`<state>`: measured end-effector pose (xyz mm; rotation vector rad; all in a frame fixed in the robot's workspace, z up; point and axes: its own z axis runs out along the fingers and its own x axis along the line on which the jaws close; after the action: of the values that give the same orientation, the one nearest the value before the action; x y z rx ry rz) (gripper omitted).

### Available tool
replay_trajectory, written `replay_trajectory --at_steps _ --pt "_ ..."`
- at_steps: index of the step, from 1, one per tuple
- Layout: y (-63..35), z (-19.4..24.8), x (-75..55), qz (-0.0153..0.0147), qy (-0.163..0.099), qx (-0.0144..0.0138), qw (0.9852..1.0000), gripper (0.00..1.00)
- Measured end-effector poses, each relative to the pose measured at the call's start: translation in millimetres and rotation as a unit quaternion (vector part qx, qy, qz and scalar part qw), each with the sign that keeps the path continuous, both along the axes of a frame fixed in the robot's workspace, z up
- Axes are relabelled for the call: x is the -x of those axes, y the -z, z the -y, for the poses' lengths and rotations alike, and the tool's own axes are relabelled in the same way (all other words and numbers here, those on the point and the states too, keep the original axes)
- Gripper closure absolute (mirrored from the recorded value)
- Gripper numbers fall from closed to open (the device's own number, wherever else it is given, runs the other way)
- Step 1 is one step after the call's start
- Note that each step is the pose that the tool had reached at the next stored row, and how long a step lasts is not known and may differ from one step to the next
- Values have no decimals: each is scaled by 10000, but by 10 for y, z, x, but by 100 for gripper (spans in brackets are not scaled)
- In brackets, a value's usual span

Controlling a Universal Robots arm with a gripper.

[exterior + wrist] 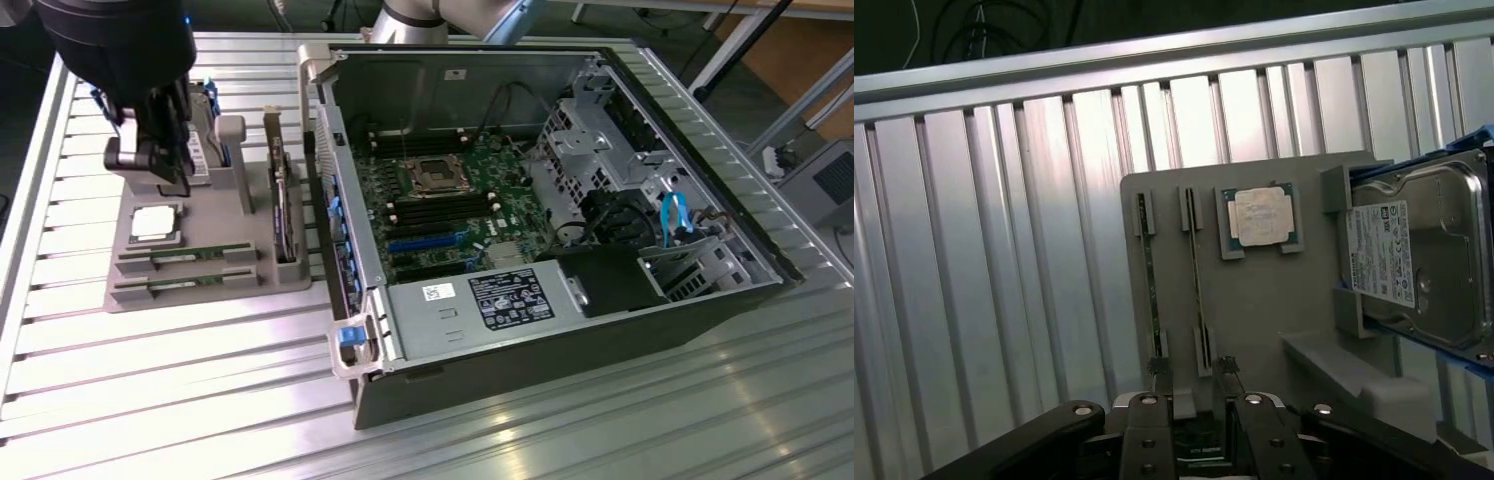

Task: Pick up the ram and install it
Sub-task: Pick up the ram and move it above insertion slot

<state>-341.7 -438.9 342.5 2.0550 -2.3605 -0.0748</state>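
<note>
At pickup approach, with pincer [1191, 366] released and empty above the grey holder [1254, 310] on the table [1004, 250], ram [1197, 285] slotted just ahead, apparently in line with the gap: lower squarely astride its long edge before clenching.

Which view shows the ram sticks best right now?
The wrist view: both ram sticks stand edge-on in slots of the tray, full length unobstructed. The exterior view shows them from farther off, at a slant.

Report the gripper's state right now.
Gripper: open, holding nothing, above the parts tray.
</note>
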Motion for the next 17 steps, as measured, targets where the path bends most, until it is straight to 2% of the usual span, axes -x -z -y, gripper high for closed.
replay_trajectory --at_steps 2,4,9,17 --pt "7 0 0 0 -78 0 10000 70" --pt "18 1 0 0 -290 0 9996 70" --pt "38 1 0 0 -699 0 9976 70" --pt "82 0 0 0 -712 0 9975 70"
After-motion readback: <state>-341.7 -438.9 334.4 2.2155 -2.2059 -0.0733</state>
